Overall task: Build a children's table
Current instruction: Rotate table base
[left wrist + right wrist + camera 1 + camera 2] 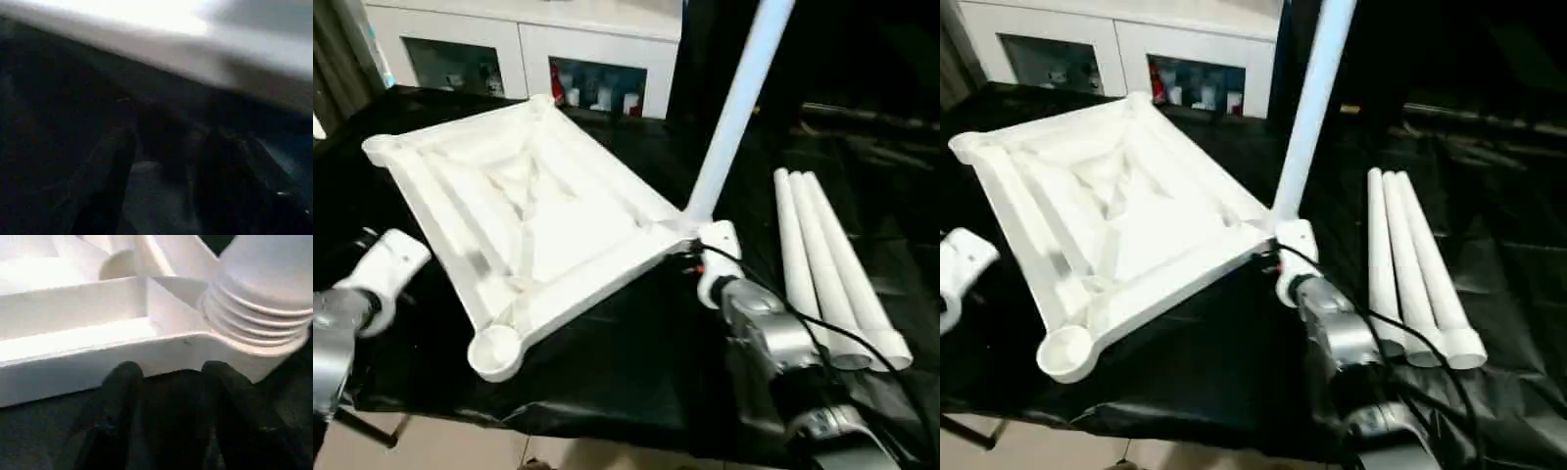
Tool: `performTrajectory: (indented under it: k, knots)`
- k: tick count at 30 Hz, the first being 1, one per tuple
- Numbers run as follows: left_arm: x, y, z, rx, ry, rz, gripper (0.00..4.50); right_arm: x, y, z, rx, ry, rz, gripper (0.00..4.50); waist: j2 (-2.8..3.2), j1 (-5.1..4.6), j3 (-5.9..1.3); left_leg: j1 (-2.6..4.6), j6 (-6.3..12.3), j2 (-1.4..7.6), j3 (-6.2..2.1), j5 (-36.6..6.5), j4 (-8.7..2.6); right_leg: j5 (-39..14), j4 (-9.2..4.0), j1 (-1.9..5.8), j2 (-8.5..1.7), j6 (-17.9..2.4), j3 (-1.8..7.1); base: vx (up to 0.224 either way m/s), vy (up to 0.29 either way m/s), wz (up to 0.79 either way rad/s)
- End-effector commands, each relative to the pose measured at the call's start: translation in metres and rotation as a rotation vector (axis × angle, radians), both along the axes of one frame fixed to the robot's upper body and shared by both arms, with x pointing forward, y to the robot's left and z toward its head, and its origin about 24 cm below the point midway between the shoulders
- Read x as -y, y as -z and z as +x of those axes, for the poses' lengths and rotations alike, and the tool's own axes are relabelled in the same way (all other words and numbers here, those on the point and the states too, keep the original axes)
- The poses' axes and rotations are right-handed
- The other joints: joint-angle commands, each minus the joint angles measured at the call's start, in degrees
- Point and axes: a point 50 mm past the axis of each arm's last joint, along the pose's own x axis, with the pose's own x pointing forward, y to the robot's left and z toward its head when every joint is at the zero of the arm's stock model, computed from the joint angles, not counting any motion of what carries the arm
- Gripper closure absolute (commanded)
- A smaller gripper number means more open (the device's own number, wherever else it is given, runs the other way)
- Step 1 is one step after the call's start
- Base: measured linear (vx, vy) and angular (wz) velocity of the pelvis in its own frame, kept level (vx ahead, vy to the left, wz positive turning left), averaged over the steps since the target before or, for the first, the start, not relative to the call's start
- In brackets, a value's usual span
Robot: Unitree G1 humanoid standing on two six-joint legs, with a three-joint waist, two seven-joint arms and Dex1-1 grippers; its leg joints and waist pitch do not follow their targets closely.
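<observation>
The table top lies upside down on a black cloth, with its ribbed underside facing up. One corner socket points toward the robot and has nothing in it. At the corner on the robot's right, one leg stands in its socket and leans up and away; in the right wrist view its threaded end sits at the corner of the top, with some thread rings still visible. Three other legs lie side by side on the cloth, to the right of the top and apart from it.

The right gripper is just beside that corner, its two fingers spread apart and holding nothing, with the tips near the edge of the top. The left gripper is near the left edge of the top; its fingers look parted and hold nothing. A white cabinet with glass doors stands behind.
</observation>
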Motion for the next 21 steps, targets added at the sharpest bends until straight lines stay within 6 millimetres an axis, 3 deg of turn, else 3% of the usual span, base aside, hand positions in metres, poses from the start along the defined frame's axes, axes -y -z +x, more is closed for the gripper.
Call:
performTrajectory:
  k: [1, 2, 3, 4, 6, 8, 9, 11, 12, 15, 16, 17, 19, 20, 21]
  knots:
    - [0.024, 0.005, -0.003, -0.049, 0.077, -0.131, 1.15, -0.006, -0.002, 0.004, 0.019, -0.026, 0.018, 2.68, 0.99, -0.06, -3.26, 1.06, -1.31, 1.76, -0.28, -12.56, -4.50, -9.41, -3.70, 2.29, -4.10, -11.82, 3.57, 0.000, 0.000, 0.00]
    - [0.028, 0.004, -0.003, -0.051, 0.088, -0.155, 1.15, -0.006, -0.002, 0.004, 0.019, -0.031, 0.018, 2.68, 1.10, 0.03, -3.20, 1.03, -1.44, 1.77, -0.38, -12.63, -4.54, -9.83, -3.72, 2.31, -4.13, -11.79, 3.57, 0.000, 0.000, 0.00]
    - [0.044, 0.002, -0.007, -0.078, 0.178, -0.209, 1.10, -0.011, 0.001, 0.005, 0.005, -0.033, 0.044, 2.77, 1.15, 0.03, -3.17, 1.06, -1.50, 1.69, -0.28, -12.98, -4.43, -10.02, -3.76, 2.15, -3.92, -11.47, 3.63, 0.000, 0.000, 0.00]
    - [0.059, 0.000, -0.011, -0.093, 0.255, -0.258, 1.01, -0.017, 0.002, 0.004, 0.003, -0.050, 0.073, 2.86, 0.73, 0.13, -3.28, 0.90, -1.34, 1.75, -0.38, -12.71, -4.46, -10.32, -3.63, 2.36, -4.15, -11.50, 3.67, 0.000, 0.000, 0.00]
    - [0.069, -0.002, -0.014, -0.098, 0.310, -0.294, 0.82, -0.021, 0.003, 0.003, 0.002, -0.065, 0.082, 3.04, 0.87, 0.32, -3.14, 1.18, -1.25, 1.76, -0.16, -12.87, -4.43, -10.35, -3.84, 1.91, -3.85, -11.32, 3.69, 0.000, 0.000, 0.00]
    - [0.081, -0.004, -0.018, -0.116, 0.376, -0.328, 0.69, -0.027, 0.004, 0.001, 0.002, -0.096, 0.081, 3.22, 0.98, 0.21, -3.25, 0.85, -1.62, 1.76, -0.30, -12.18, -4.56, -8.67, -3.50, 2.31, -3.70, -11.19, 3.59, 0.000, 0.000, 0.00]
    - [0.086, -0.006, -0.020, -0.120, 0.423, -0.322, 0.50, -0.029, 0.005, 0.000, 0.004, -0.108, 0.078, 3.35, 1.31, 0.10, -3.31, 0.77, -1.84, 1.67, -0.37, -11.96, -4.50, -7.66, -3.45, 2.40, -3.67, -11.22, 3.56, 0.000, 0.000, 0.00]
    - [0.095, -0.010, -0.024, -0.140, 0.469, -0.354, 0.50, -0.030, 0.005, -0.001, 0.007, -0.121, 0.085, 3.35, 1.02, -0.12, -3.30, 0.72, -1.74, 1.58, -0.29, -12.28, -4.42, -7.97, -3.44, 2.51, -3.63, -11.15, 3.60, 0.000, 0.000, 0.00]
    - [0.101, -0.012, -0.024, -0.150, 0.501, -0.369, 0.33, -0.028, 0.006, -0.001, 0.015, -0.127, 0.080, 3.39, 1.49, -0.15, -3.30, 0.67, -1.94, 1.53, -0.39, -12.63, -4.41, -8.69, -3.48, 2.55, -3.66, -11.03, 3.58, 0.000, 0.000, 0.00]
    - [0.103, -0.012, -0.023, -0.155, 0.521, -0.359, 0.10, -0.026, 0.006, -0.002, 0.025, -0.133, 0.076, 3.39, 1.46, -0.31, -3.33, 0.69, -2.02, 1.40, -0.30, -12.33, -4.28, -8.00, -3.47, 2.52, -3.39, -11.02, 3.60, 0.000, 0.000, 0.00]
    - [0.104, -0.013, -0.022, -0.157, 0.527, -0.354, 0.10, -0.026, 0.006, -0.002, 0.028, -0.133, 0.076, 3.39, 1.66, -0.37, -3.32, 0.66, -2.07, 1.39, -0.33, -12.39, -4.30, -7.77, -3.50, 2.59, -3.38, -11.12, 3.59, 0.000, 0.000, 0.00]
    - [0.107, -0.014, -0.022, -0.162, 0.544, -0.359, 0.10, -0.023, 0.004, -0.002, 0.042, -0.137, 0.077, 3.39, 2.27, -0.27, -3.35, 0.66, -2.28, 1.35, -0.45, -12.31, -4.26, -7.42, -3.36, 2.70, -3.38, -11.13, 3.57, 0.000, 0.000, 0.00]
    - [0.117, -0.013, -0.021, -0.160, 0.572, -0.388, 0.04, -0.015, -0.002, -0.005, 0.071, -0.115, 0.081, 3.39, 2.21, -0.35, -3.34, 0.89, -2.32, 1.43, -0.34, -12.73, -4.20, -6.27, -3.51, 2.60, -3.19, -11.19, 3.59, 0.000, 0.000, 0.00]
    - [0.120, -0.012, -0.018, -0.148, 0.574, -0.377, 0.04, -0.010, -0.006, -0.007, 0.093, -0.105, 0.062, 3.39, 2.64, -0.32, -3.30, 0.91, -2.40, 1.38, -0.44, -12.73, -4.25, -6.11, -3.44, 2.65, -3.06, -11.15, 3.56, 0.000, 0.000, 0.00]
    - [0.121, -0.012, -0.018, -0.148, 0.576, -0.377, 0.04, -0.008, -0.007, -0.007, 0.096, -0.102, 0.059, 3.39, 2.29, -0.09, -3.43, 1.00, -2.20, 1.37, -0.30, -12.50, -4.13, -5.97, -3.52, 2.67, -3.09, -11.07, 3.59, 0.000, 0.000, 0.00]
